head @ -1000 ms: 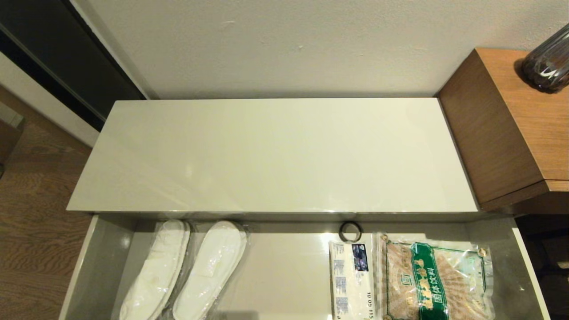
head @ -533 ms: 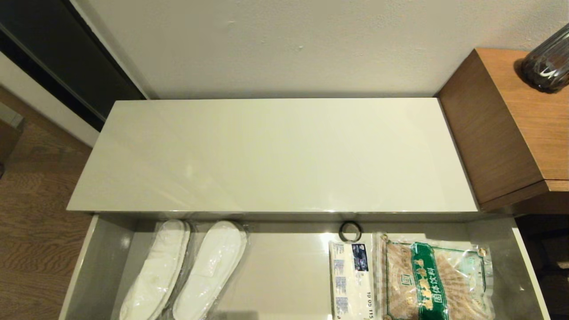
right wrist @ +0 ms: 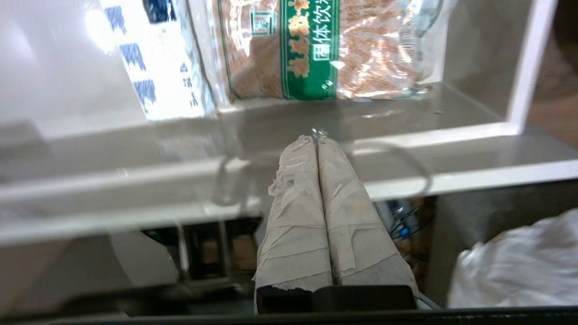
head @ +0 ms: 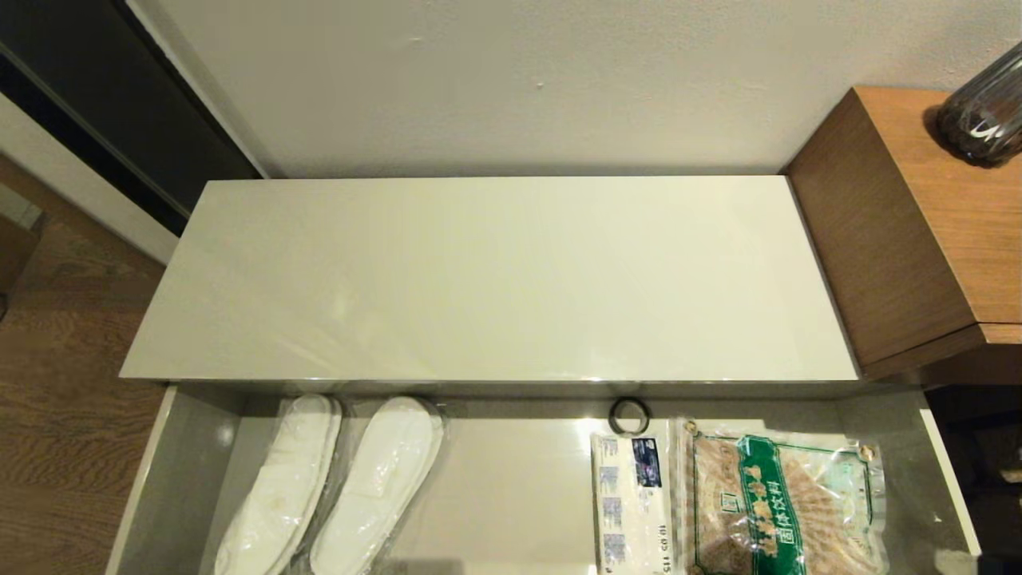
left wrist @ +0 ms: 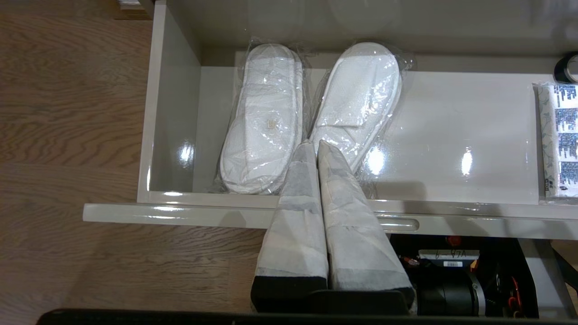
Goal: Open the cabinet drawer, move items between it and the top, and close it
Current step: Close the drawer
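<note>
Head view shows the cabinet drawer (head: 184, 479) pulled out below the front edge of the cream-white top (head: 487, 279), which lies bare against the wall, with a brown wood-grain cabinet (head: 918, 231) and a dark ribbed vase (head: 984, 120) to its right. Inside the drawer, a pair of white slippers in clear plastic (head: 335, 487) lies toward the left side, and the two packets lie side by side toward the right: the white packet with grey-blue print (head: 632, 503) just left of the clear packet with the green label (head: 786, 503), their edges touching or nearly so. A small black ring (head: 629, 415) sits at the back of the drawer, just behind the white packet. Only the tip of the right gripper appears in this view, at the bottom right corner. Left wrist view shows the left gripper (left wrist: 316, 146) with its taped fingers pressed together and holding nothing, hanging over the drawer's front edge near the slippers. Right wrist view shows the right gripper (right wrist: 316, 137), fingers also pressed together and empty, pointing over the drawer's front wall toward the green-label packet.
</note>
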Available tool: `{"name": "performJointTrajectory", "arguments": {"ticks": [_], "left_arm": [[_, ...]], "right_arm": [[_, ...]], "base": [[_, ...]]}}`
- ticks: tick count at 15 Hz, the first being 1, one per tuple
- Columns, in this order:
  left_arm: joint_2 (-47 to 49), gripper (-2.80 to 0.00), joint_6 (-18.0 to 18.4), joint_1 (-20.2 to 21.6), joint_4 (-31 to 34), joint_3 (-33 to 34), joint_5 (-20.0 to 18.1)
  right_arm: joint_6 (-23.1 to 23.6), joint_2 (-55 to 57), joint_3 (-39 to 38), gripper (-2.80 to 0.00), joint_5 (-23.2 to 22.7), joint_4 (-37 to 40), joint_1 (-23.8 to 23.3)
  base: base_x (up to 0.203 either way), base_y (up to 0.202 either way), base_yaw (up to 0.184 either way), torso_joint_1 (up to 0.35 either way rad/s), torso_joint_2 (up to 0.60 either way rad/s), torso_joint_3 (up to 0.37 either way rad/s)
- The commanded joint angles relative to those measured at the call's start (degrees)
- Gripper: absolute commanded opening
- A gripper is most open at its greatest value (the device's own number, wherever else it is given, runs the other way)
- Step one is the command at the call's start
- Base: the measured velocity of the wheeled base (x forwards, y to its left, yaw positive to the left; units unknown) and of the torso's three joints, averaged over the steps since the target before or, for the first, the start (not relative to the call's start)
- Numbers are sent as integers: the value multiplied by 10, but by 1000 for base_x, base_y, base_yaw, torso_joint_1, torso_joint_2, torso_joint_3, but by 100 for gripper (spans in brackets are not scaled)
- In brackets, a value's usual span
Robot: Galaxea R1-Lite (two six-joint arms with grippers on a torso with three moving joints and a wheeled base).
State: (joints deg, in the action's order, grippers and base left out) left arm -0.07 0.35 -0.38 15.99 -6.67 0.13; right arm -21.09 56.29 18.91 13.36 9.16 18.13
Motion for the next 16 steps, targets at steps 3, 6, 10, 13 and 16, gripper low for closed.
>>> {"name": "performJointTrajectory", "arguments": {"ticks": [3, 6, 10, 13, 16], "left_arm": [[0, -280, 0, 0, 1, 0, 0], [0, -280, 0, 0, 1, 0, 0], [0, -280, 0, 0, 1, 0, 0], [0, -280, 0, 0, 1, 0, 0], [0, -280, 0, 0, 1, 0, 0]], "right_arm": [[-26, 146, -41, -280, -5, -131, 6], [-31, 140, -78, -280, -26, -102, 15], [-31, 151, -114, -280, -64, -99, 15], [-47, 180, -123, -280, -77, -99, 15], [-54, 190, -132, -280, -91, -98, 15]], "base": [[0, 0, 0, 0, 0, 0], [0, 0, 0, 0, 0, 0], [0, 0, 0, 0, 0, 0], [0, 0, 0, 0, 0, 0], [0, 0, 0, 0, 0, 0]]}}
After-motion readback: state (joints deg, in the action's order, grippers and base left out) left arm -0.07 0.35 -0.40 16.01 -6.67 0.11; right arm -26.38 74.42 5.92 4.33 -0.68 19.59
